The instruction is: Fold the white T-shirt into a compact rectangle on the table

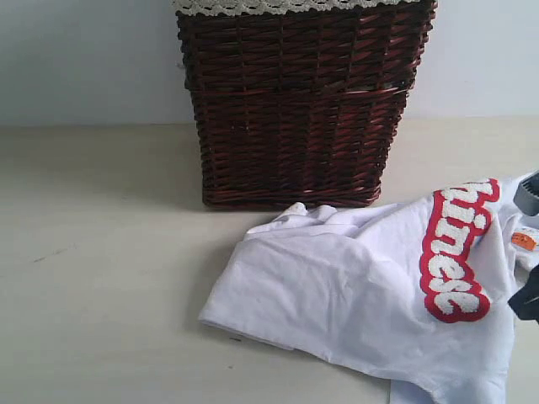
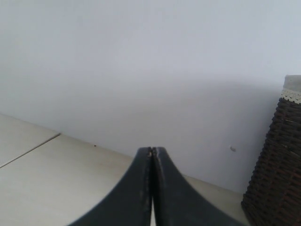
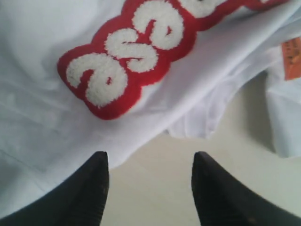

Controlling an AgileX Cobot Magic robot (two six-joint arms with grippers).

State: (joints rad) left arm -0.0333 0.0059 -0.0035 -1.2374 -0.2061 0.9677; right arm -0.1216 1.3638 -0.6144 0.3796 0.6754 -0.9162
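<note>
No fold made yet: the white T-shirt (image 1: 337, 286) lies rumpled on the desk (image 1: 101, 278).
It sits just before the wicker basket (image 1: 295, 101); right jaws open and empty at its edge, left jaws closed, empty.

wall (image 1: 84, 59): plain pale bluish-white, nothing on it, pretty boring
basket (image 1: 295, 109): dark brown wicker, upright in front of the wall
lace trim (image 1: 295, 5): cream, along the basket rim
light: soft, even, only faint shadows
</note>
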